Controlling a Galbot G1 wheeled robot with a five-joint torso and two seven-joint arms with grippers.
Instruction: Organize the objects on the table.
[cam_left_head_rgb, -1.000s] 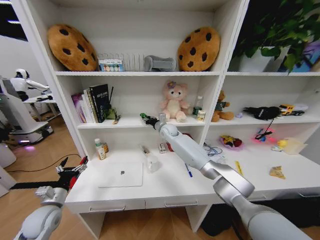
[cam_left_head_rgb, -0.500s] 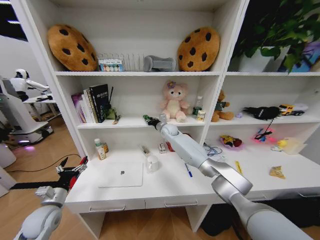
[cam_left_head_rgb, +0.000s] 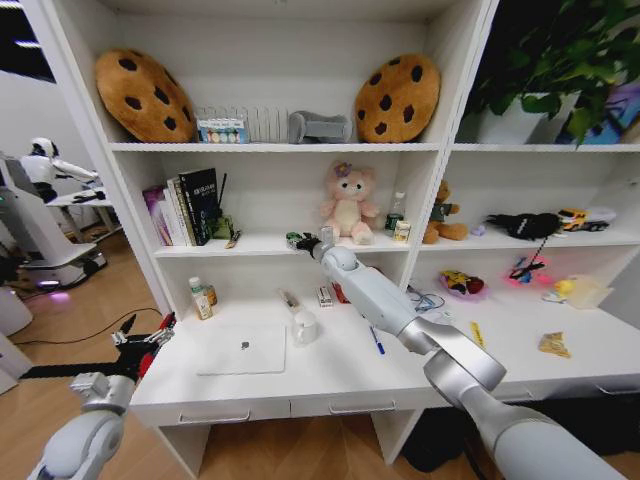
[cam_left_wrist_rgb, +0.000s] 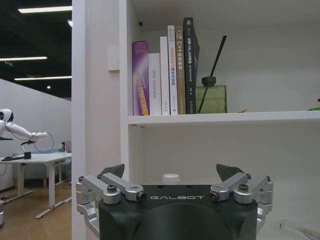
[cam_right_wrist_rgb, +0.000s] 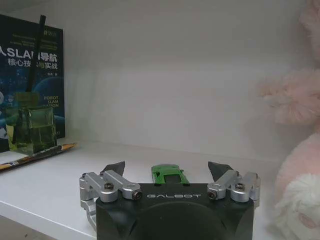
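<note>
**Green car on the shelf, right tool spread behind it**

The right tool (cam_right_wrist_rgb: 169, 172) reaches out over the counter (cam_left_head_rgb: 330, 375) to the middle shelf (cam_right_wrist_rgb: 75, 167), near that board's front edge and just beside the pink plush toy (cam_left_head_rgb: 347, 203). Its fingers are spread wide, and the green toy car (cam_right_wrist_rgb: 167, 174) sits on the board straight ahead of the tool, centred in the gap and touching neither finger as far as the wrist view shows. The car's long axis runs away from the tool toward the shelf's back wall, so a straight pull back would likely clear it. The right arm is far nearer; the left tool (cam_left_wrist_rgb: 172, 187), also spread and empty, hangs low off the counter's left end, facing the shelf's books (cam_left_wrist_rgb: 165, 70).

Against the picture of a second ago, the right tool has edged slightly toward the plush toy along the shelf's front edge, and the green speck at its tip now rests on the board. The laptop (cam_left_head_rgb: 242, 349) and blue pen (cam_left_head_rgb: 377, 341) lie on the counter as before.
</note>
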